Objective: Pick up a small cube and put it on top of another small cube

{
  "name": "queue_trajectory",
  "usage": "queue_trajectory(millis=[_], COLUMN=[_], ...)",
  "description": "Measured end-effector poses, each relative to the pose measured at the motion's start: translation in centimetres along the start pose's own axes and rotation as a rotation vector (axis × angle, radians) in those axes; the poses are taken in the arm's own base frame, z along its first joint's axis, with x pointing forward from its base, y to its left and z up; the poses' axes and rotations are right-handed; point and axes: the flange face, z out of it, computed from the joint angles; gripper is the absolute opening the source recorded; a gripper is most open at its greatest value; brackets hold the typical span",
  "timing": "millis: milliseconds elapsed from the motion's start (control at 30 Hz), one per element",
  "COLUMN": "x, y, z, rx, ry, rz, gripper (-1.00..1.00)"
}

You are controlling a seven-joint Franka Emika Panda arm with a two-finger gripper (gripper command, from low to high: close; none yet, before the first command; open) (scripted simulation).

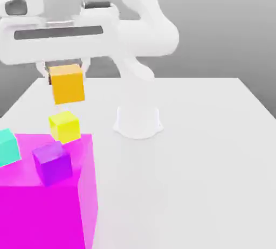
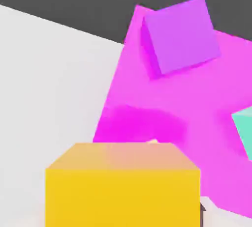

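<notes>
Table (image 1: 215,151): white, flat, bearing everything below.

Arm (image 1: 145,37): white, its base standing on the table, reaching across to the exterior view's left so the hand hangs over the cluster of blocks.

Magenta block (image 1: 48,210): by far the biggest piece, at the exterior view's lower left; serves as a platform for three small cubes.

Gripper (image 1: 64,70): pointing down, jaws pinching the orange cube by opposite side faces, which keeps its underside free for setting down.

Orange cube (image 1: 67,85): clear of the table, lifted just above the yellow cube. Faces roughly level, slightly turned; equal edges, so no long axis to speak of.

Yellow cube (image 1: 64,126): near the magenta block's far edge, directly under the orange one, top face bare; judged the stacking target.

Purple cube (image 1: 53,163): on the magenta block, turned cornerwise.

Teal cube (image 1: 8,146): on the magenta block's edge, partly cropped.
</notes>
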Motion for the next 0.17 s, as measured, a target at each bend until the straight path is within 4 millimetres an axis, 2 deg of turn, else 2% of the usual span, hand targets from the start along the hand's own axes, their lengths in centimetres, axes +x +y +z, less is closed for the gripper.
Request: queue_trajectory(millis=[33,67,167], x=[-0.03,-0.07,-0.07], y=[0.14,0.23,0.23], z=[1.38,2.32,2.32], rx=[0.0,0.0,0.0], ry=[-0.001,0.0,-0.001], rz=[0.002,0.004,0.004], gripper=[-1.0,1.0,1.0])
